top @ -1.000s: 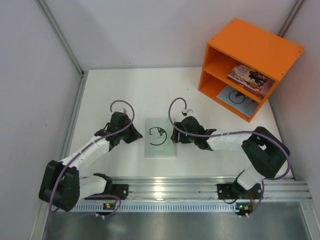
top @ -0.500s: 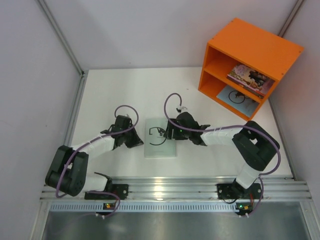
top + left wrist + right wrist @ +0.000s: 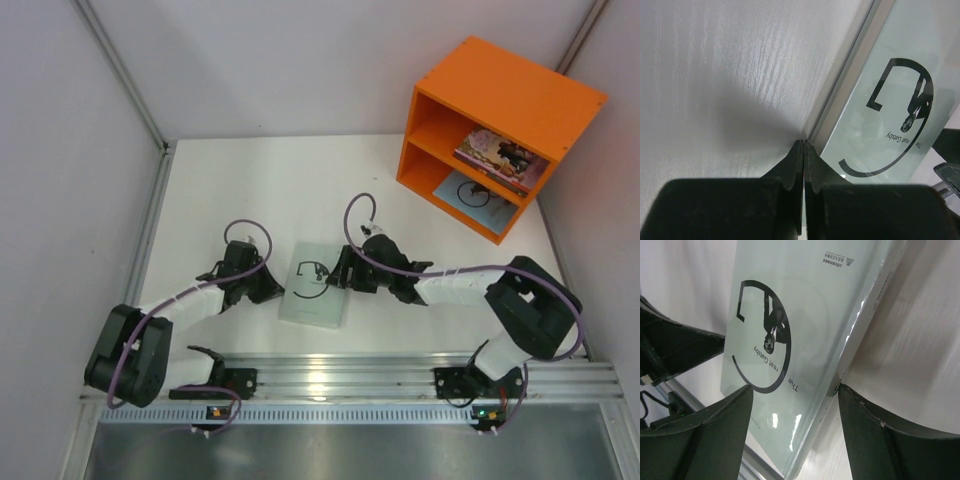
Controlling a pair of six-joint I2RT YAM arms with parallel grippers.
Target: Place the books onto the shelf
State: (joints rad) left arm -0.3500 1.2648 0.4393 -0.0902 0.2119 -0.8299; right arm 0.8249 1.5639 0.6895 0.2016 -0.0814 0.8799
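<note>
A pale green book [image 3: 312, 287] with a black swirl mark lies askew on the white table between my two arms. At its left edge my left gripper [image 3: 273, 287] is shut, its tips [image 3: 804, 142] low against the book [image 3: 890, 95]. My right gripper [image 3: 338, 276] stands open astride the book's right edge. One finger hangs over the cover [image 3: 790, 305] and the other touches the edge, as the right gripper [image 3: 795, 388] shows in its wrist view. The orange shelf [image 3: 512, 88] stands at the back right. It holds a pink illustrated book [image 3: 500, 155] above and a light blue one [image 3: 470, 192] below.
The aluminium rail [image 3: 400, 377] with both arm bases runs along the near table edge, close to the book's near corner. Grey walls close in the left, back and right. Bare white table [image 3: 270, 185] lies between the book and the shelf.
The book has turned askew and slid slightly left and nearer. My left gripper came down to its left edge. My right gripper shifted onto its right edge.
</note>
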